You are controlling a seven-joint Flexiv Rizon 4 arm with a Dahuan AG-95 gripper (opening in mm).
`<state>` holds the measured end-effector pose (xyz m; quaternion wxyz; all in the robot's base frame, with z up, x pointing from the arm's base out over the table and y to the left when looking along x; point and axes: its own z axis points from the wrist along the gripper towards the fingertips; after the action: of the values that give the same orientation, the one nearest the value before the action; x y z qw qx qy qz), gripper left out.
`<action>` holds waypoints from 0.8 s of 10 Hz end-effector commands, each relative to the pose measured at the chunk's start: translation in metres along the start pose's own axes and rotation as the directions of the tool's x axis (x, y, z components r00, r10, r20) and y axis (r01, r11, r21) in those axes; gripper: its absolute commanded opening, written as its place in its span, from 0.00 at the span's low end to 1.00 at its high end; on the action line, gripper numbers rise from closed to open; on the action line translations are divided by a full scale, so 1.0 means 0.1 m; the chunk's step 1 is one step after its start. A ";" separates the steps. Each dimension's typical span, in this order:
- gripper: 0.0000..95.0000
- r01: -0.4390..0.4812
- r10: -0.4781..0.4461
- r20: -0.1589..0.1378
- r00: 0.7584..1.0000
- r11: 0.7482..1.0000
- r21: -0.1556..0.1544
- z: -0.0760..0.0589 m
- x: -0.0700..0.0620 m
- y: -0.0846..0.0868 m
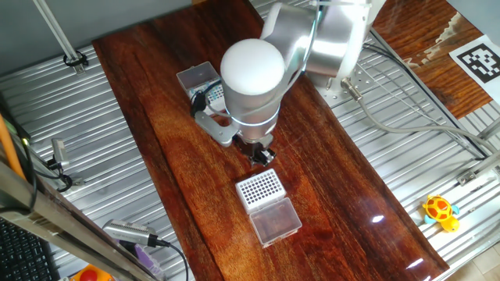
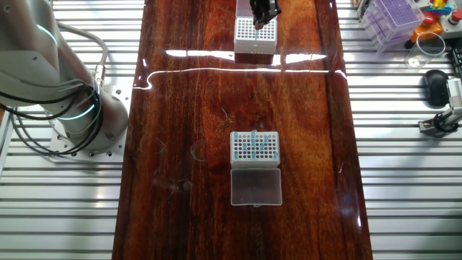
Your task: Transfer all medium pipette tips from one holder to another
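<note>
Black and compact, my gripper (image 2: 263, 16) hung at the near edge of one rack (image 1: 260, 187), the fingertips pointing down at the grid of holes. In one fixed view my own wrist housing covered most of the fingers, and in the other fixed view only their lower ends entered the picture from the top. I could not tell from either view whether the fingers stood apart or together, nor whether a tip sat between them.

That rack was a white block with a grid of dark holes. I could make out no teal in its holes at this size. Its clear hinged lid (image 1: 276, 221) lay open flat on the wood, attached at the side away from my gripper.

The medium pipette tips (image 2: 253, 148) sat in the second rack (image 2: 254, 162), well apart from the first along the length of the table. They showed as small teal-blue dots scattered over its grid, with bare dark holes among them. This rack also had a clear lid (image 2: 255, 188) folded open flat beside it. In one fixed view my arm hid most of this rack, leaving only its lid and one edge in sight.

Both racks stood on a long board of dark, glossy red-brown wood (image 2: 188, 101). Ribbed metal table surface (image 2: 404, 188) flanked the board on both sides, and my arm's base (image 2: 79, 123) was mounted on that metal.
</note>
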<state>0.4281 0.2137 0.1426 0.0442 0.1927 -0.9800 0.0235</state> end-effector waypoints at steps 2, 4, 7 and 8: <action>0.00 -0.044 0.047 0.044 0.998 0.995 -0.085 -0.01 -0.08 0.20; 0.00 -0.078 0.083 0.049 0.995 0.992 -0.097 -0.02 -0.15 0.38; 0.00 -0.108 0.114 0.047 0.992 0.988 -0.110 -0.03 -0.21 0.60; 0.00 -0.111 0.116 0.045 0.992 0.988 -0.112 -0.02 -0.22 0.63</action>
<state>0.4233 0.2754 0.1415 0.0201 0.1615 -0.9851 -0.0559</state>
